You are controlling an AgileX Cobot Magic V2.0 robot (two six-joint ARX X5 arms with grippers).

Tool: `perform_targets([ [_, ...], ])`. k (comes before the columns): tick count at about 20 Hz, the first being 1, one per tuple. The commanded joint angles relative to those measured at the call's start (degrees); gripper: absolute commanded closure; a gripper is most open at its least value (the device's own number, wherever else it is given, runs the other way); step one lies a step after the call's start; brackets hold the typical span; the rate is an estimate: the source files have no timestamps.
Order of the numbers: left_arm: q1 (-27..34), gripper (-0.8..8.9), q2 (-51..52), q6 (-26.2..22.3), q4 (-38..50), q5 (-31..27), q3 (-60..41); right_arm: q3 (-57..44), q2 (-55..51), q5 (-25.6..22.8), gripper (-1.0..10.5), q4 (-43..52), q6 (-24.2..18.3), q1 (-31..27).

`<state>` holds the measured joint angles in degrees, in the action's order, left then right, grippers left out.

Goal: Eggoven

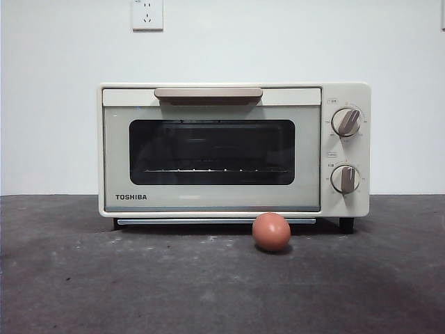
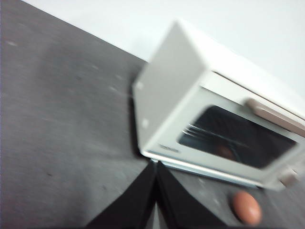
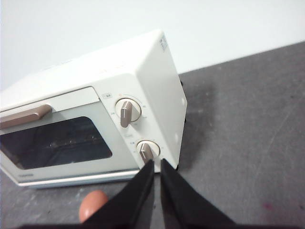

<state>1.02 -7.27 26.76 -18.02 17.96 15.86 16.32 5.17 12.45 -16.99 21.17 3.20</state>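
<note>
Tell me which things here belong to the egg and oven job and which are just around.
Job: egg on the table in front of the closed toaster oven.
Just around: wall socket, grey table.

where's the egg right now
In the front view the egg sits on the dark table just in front of the closed toaster oven, below the door's right end, with neither gripper touching it.

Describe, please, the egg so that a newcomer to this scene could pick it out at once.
Find the cream TOSHIBA toaster oven standing on the dark table against the white wall. Directly before its closed door, toward the side with the two knobs, lies the egg. It is the only small, round, reddish-brown thing there.
</note>
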Motion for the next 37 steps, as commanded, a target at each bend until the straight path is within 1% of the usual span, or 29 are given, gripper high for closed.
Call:
perform_targets([
  [1,0.1,8.06,-4.1,-3.3,-2.4,3.2,4.5,6.0,3.6,1.3,9.4,-4.2,-2.4,0.0],
  [6,0.1,8.06,-11.6,-10.1,-10.8,8.6,13.2,17.1,11.7,4.5,9.4,-14.6,-8.0,0.1],
  [10,-0.1,8.06,-16.7,-15.8,-17.2,12.2,19.5,24.6,18.3,8.2,9.4,-23.1,-12.6,0.1],
  [14,-1.0,8.06,-20.2,-19.9,-24.0,12.7,24.5,30.1,22.7,14.0,9.4,-30.3,-16.9,0.2],
  [18,-2.6,8.06,-22.2,-23.3,-29.2,12.7,27.6,33.0,24.8,16.6,9.4,-36.0,-20.0,1.1],
  [22,-4.5,8.06,-22.8,-24.7,-31.3,12.7,28.5,33.2,25.0,16.6,9.4,-38.1,-20.4,2.6],
  [26,-5.3,8.06,-22.8,-24.8,-31.7,12.7,28.6,33.2,25.0,17.1,9.4,-38.2,-20.3,3.8],
  [27,-5.3,8.06,-22.8,-24.8,-31.7,12.7,28.6,33.2,25.0,17.7,9.1,-38.2,-20.3,4.0],
  [28,-5.3,8.06,-22.9,-24.8,-31.7,12.7,28.6,33.2,25.0,17.7,8.4,-38.2,-20.1,4.1],
  [29,-5.3,8.06,-22.9,-24.8,-31.7,12.7,28.6,33.2,25.0,17.7,7.0,-38.2,-20.0,4.2],
  [30,-5.3,8.06,-22.9,-24.8,-31.7,12.7,28.6,33.2,25.0,17.7,6.1,-38.2,-19.4,4.2],
  [31,-5.3,8.06,-22.9,-24.8,-31.7,12.7,28.6,33.2,25.2,18.2,5.9,-38.2,-17.8,4.2],
  [33,-5.3,8.06,-22.9,-24.8,-31.7,12.7,28.6,33.2,26.3,20.2,5.9,-38.1,-16.7,4.2],
  [37,-5.3,8.06,-22.9,-24.8,-31.7,12.7,28.6,33.2,30.2,20.2,5.9,-33.8,-14.1,5.4],
])
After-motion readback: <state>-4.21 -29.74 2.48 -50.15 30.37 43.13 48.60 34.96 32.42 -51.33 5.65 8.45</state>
